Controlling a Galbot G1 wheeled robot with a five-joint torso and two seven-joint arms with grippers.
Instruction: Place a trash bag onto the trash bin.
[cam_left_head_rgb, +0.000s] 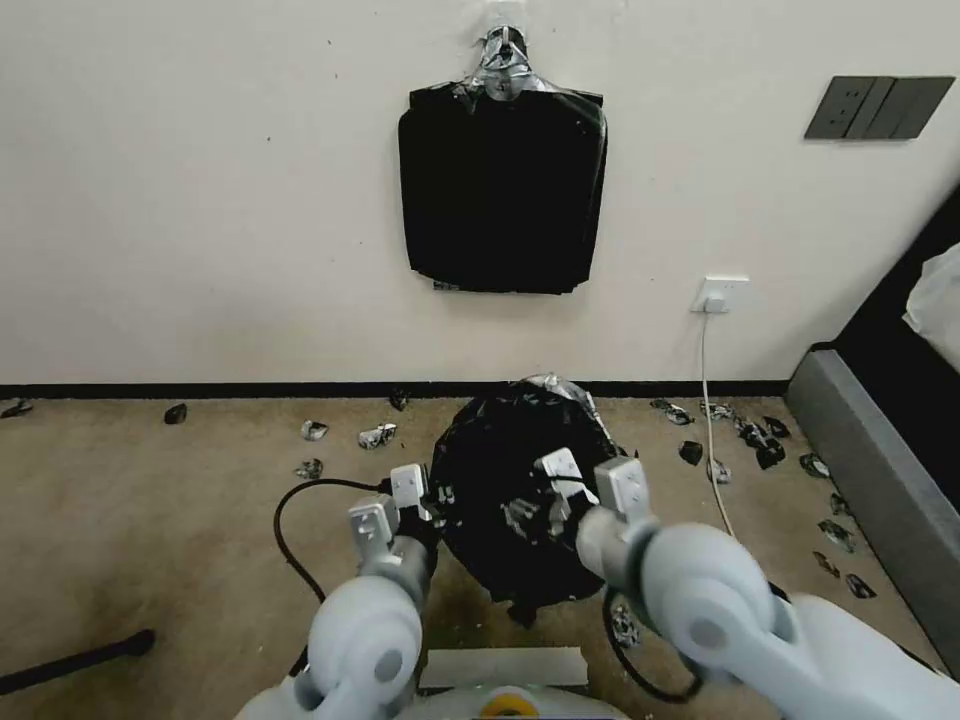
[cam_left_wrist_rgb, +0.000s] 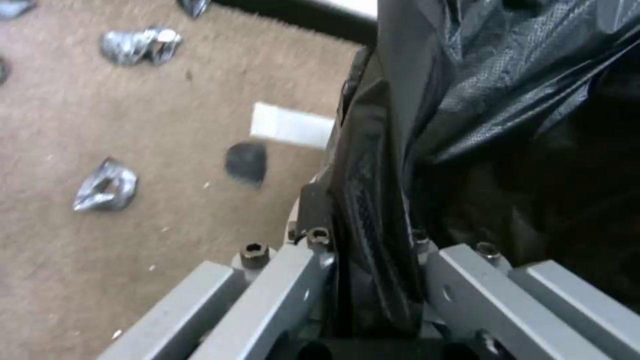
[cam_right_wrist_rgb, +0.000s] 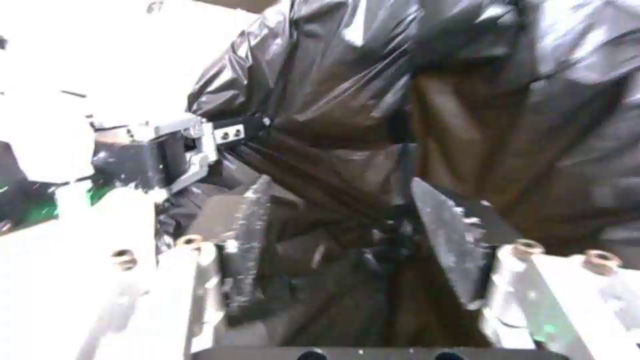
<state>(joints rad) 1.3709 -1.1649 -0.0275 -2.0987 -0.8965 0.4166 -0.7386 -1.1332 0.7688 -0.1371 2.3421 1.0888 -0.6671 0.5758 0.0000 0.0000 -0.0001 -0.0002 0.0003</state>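
A: Bag first: the black trash bag sits draped over something round on the carpet, right in front of the robot and near the wall. The bin itself is wholly hidden under the plastic, so whether the bag's mouth is really over the rim cannot be told.

B: And the tools?

A: The left tool is at the bag's left edge. In the left wrist view its fingers are clenched on a fold of the plastic. The right tool is at the bag's near right side. In the right wrist view its two toothed fingers stand spread, with crinkled plastic lying between them but not pinched, so that tool looks released.

B: What could go wrong from here?

A: Probably three things. The film is thin, and the toothed pads could tear it if the left arm pulls while the plastic is caught on the rim. With one side held and the other free, a tug could also drag the bag off to the left, or tip the light bin. And if the right tool closes blindly, it may grab both layers and seal the mouth.

B: Anything else around?

A: Torn scraps litter the carpet, a stack of bags hangs on the wall, and a cable loops beside the left arm.
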